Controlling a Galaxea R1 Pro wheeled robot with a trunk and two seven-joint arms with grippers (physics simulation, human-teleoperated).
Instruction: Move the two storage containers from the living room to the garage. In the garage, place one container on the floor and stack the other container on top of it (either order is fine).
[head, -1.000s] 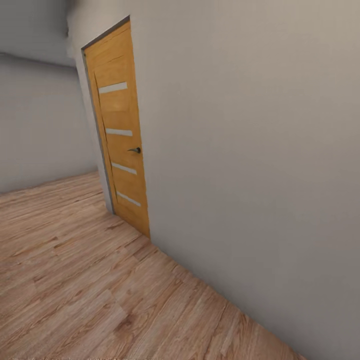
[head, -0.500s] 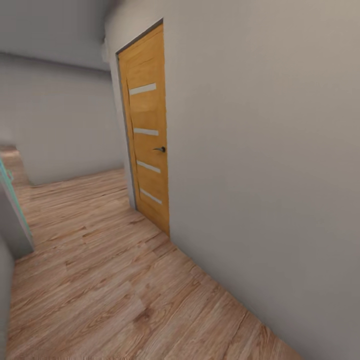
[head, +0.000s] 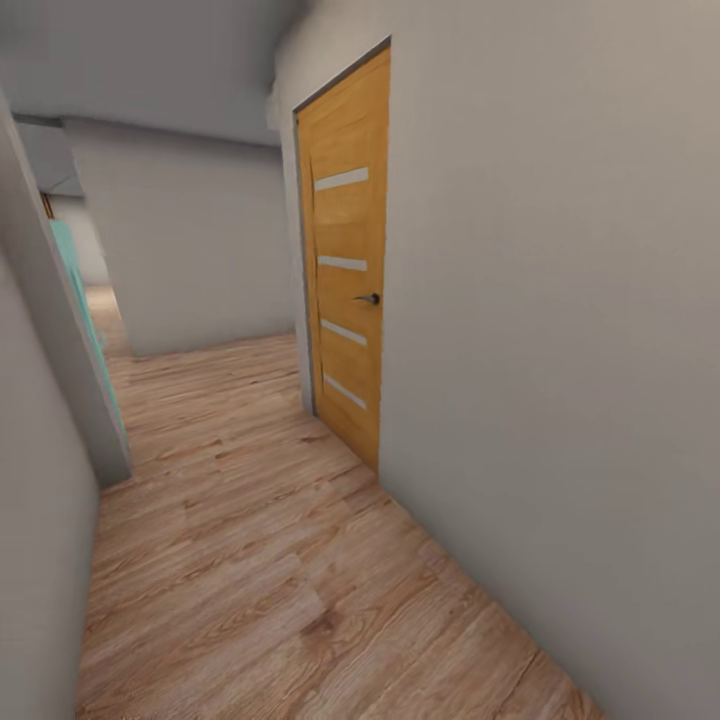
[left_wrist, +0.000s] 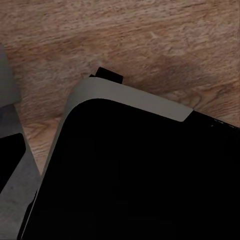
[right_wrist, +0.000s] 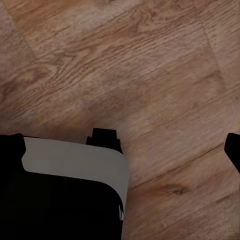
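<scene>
- Tools: jaw state of L and R couldn't be told; wrist cams looked past dark robot body (left_wrist: 130, 175) at wood-plank floor (right_wrist: 150, 65).
- Vs earlier head pic: whole view had shifted (cam moved); orange door (head: 348, 270) sat further right, grey wall corner (head: 60, 350) w/ teal edge (head: 75, 270) had appeared at left.
- Hallway, grey walls (head: 560, 300).
- Containers not in sight; no readable writing.

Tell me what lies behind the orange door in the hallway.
Unknown. The orange door is shut in the grey wall, so whatever lies behind it is covered. In front of it runs wood-plank floor.
</scene>
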